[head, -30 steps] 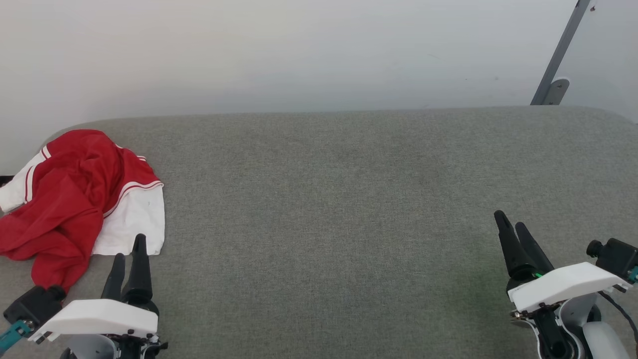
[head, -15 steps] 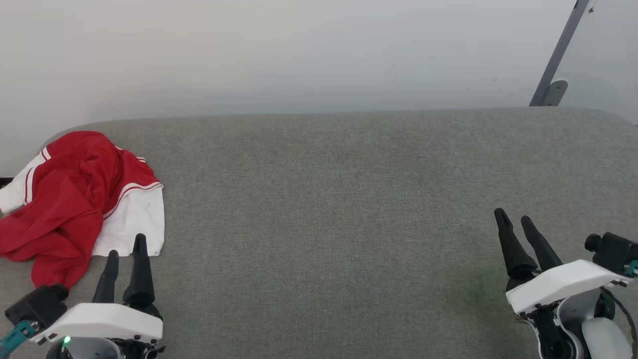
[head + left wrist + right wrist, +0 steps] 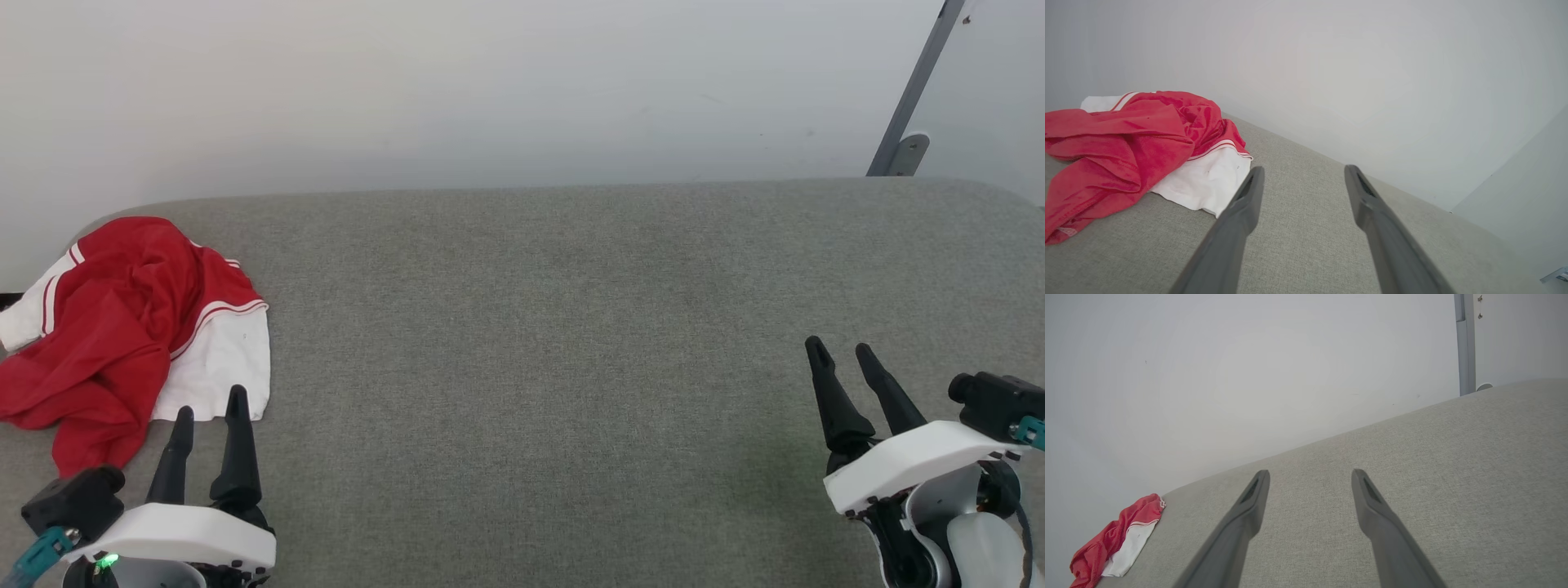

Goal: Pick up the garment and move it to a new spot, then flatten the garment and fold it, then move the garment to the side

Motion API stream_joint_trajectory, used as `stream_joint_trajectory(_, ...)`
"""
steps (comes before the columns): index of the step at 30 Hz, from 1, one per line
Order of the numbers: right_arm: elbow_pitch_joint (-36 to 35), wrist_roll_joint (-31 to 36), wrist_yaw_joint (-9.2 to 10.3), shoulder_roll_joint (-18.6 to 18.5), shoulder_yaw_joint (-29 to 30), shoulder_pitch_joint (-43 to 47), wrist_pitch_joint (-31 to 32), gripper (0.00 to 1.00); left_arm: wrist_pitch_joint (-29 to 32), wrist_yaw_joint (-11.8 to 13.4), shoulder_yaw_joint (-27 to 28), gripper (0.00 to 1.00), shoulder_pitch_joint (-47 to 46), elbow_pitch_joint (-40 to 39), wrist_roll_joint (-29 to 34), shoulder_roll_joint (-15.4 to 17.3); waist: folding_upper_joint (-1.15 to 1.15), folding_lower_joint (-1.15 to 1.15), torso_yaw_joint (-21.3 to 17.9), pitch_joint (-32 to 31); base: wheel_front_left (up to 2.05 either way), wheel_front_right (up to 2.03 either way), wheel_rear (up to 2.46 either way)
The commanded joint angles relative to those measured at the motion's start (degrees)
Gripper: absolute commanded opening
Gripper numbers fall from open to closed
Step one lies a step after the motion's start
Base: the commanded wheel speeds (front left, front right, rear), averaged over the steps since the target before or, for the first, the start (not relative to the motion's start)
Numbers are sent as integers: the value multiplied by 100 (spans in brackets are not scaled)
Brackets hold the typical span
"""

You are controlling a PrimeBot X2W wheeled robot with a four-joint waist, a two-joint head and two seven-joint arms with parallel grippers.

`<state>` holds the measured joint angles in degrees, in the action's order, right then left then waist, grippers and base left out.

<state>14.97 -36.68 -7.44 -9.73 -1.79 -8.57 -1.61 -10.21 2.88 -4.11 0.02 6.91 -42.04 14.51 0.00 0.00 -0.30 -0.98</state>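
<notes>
Grey fabric surface (image 3: 531, 327): both grippers point forward, fingers spread and empty, left gripper (image 3: 211, 400) just beside the crumpled garment (image 3: 106, 327), right gripper (image 3: 838, 345) well apart from it.

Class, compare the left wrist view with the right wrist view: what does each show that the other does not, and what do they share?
Left wrist view: the open left gripper, close to the garment. Right wrist view: the open right gripper and a grey post by the wall. Shared: the crumpled garment, grey padded surface, pale wall.
</notes>
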Motion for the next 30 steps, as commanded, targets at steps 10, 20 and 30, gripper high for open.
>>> stream_joint_trajectory(10, -42, 438, -6, -66, -69, -103, -118, 100, -169, -14, -136, 100, 44, -111, 411, 156, 0, 0, -11, -12, 0, 0, 0)
stream_joint_trajectory(20, -52, 860, -5, -95, -99, -126, -186, 100, -288, -39, -217, 100, 111, -179, 779, 244, 0, 0, -26, -31, 0, 0, 0)
stream_joint_trajectory(30, -68, 1245, -5, -130, -121, -128, -253, 100, -400, -45, -256, 100, 136, -239, 1124, 305, 0, 0, -33, -43, 0, 0, 0)
